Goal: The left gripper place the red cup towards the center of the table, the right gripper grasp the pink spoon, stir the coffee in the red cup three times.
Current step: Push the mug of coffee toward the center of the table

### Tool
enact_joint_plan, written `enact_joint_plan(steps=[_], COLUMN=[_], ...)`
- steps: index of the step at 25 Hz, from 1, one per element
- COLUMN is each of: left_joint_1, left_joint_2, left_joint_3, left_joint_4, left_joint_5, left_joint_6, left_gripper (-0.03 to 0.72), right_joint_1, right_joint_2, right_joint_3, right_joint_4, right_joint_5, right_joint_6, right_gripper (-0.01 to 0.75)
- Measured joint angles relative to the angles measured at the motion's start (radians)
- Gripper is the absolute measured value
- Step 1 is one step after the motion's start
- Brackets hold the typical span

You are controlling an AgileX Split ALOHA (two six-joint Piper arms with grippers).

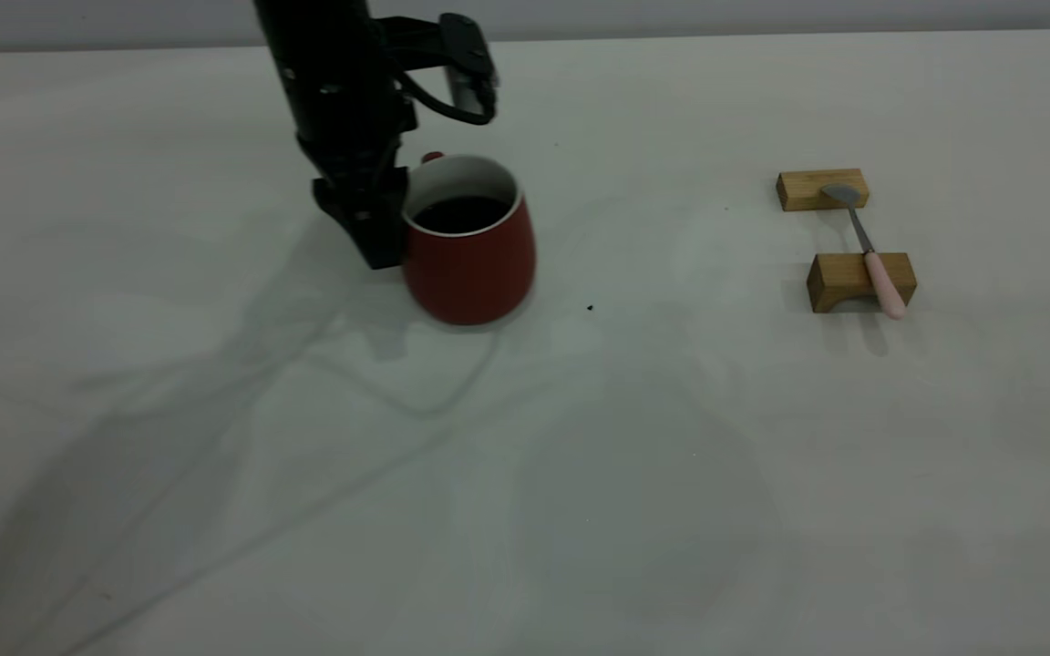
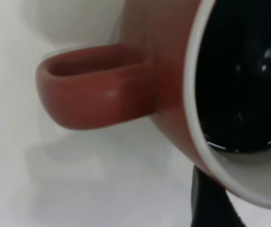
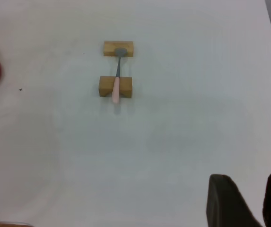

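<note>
Coffee [image 1: 459,213] fills the red cup [image 1: 470,260] as a dark disc below its white rim, and the cup stands on the table [image 1: 525,474] well apart from the pink spoon [image 1: 871,251]. Against the cup's side away from the spoon, the left gripper [image 1: 377,239] points down with a black finger touching the wall; its jaws stand partly open. Across two wooden blocks [image 1: 860,281] lies the spoon, bowl on one, handle over the other. Far from the cup, the right gripper [image 3: 249,201] hangs with jaws slightly apart, holding nothing.
</note>
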Motion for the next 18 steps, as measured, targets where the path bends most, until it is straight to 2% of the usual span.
enact_joint_plan(steps=[7, 13, 16, 18], left_joint_1=[-0.05, -0.061, -0.061, -0.061], left_joint_2=[0.008, 0.008, 0.005, -0.007], left_joint_3=[0.0, 0.0, 0.0, 0.0], left_joint_4=[-0.022, -0.079, -0.063, -0.004], left_joint_5=[-0.082, -0.147, -0.132, -0.079], left_joint_6=[-0.022, -0.03, -0.035, -0.056], left_gripper=[0.426, 0.426, 0.426, 0.426], right_joint_1=[0.0, 0.0, 0.0, 0.0], right_joint_2=[0.0, 0.0, 0.0, 0.0], right_joint_3=[0.0, 0.0, 0.0, 0.0], right_joint_4=[0.0, 0.0, 0.0, 0.0], right_joint_5=[0.0, 0.0, 0.0, 0.0], right_joint_6=[0.0, 0.0, 0.0, 0.0], right_gripper=[0.238, 0.238, 0.238, 0.238])
